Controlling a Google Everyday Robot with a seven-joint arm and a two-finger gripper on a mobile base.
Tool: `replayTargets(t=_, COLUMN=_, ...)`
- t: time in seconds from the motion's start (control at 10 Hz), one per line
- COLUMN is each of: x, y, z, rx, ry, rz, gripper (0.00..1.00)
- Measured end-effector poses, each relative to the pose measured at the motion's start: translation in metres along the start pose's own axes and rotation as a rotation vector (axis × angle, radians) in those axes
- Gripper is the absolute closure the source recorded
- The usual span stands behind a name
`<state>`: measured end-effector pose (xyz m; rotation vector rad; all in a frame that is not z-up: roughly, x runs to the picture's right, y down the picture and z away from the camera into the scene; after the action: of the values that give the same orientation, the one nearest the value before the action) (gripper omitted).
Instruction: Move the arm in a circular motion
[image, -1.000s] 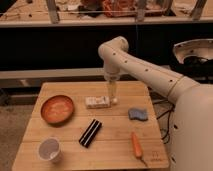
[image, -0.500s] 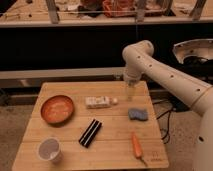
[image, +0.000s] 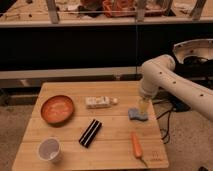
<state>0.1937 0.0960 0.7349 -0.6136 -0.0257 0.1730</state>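
Observation:
The arm is large, glossy and white, with thick rounded segments. It reaches in from the right and bends down at a bulbous joint over the right side of the wooden table. Its slim pale gripper points straight down, high above a blue sponge near the table's right edge. Nothing shows in the gripper.
On the table lie an orange bowl, a white bottle on its side, a black flat bar, a white cup and a carrot. A dark shelf unit runs behind the table.
The arm has swept to the right and a little toward the front, from above the white bottle to above the blue sponge. The table objects have not moved.

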Motion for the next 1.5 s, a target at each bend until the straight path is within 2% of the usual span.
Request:
replayTargets(t=0.3, x=0.009, y=0.06, z=-0.001, rx=-0.007, ry=0.004, rz=0.012, gripper=0.2)
replayTargets(t=0.5, x=-0.003, y=0.087, z=0.0, rx=-0.007, ry=0.009, rz=-0.006, gripper=0.2)
replayTargets(t=0.7, x=-0.039, y=0.125, z=0.006, rx=-0.006, ry=0.014, rz=-0.044, gripper=0.2)
replayTargets(t=0.9, x=-0.079, y=0.149, z=0.016, rx=-0.011, ry=0.018, rz=-0.091, gripper=0.2)
replayTargets(t=1.2, x=-0.151, y=0.156, z=0.031, rx=-0.009, ry=0.023, rz=-0.194, gripper=0.2)
replayTargets(t=1.4, x=-0.195, y=0.138, z=0.039, rx=0.001, ry=0.029, rz=-0.261, gripper=0.2)
replayTargets(t=1.5, x=-0.206, y=0.125, z=0.042, rx=0.007, ry=0.036, rz=-0.282, gripper=0.2)
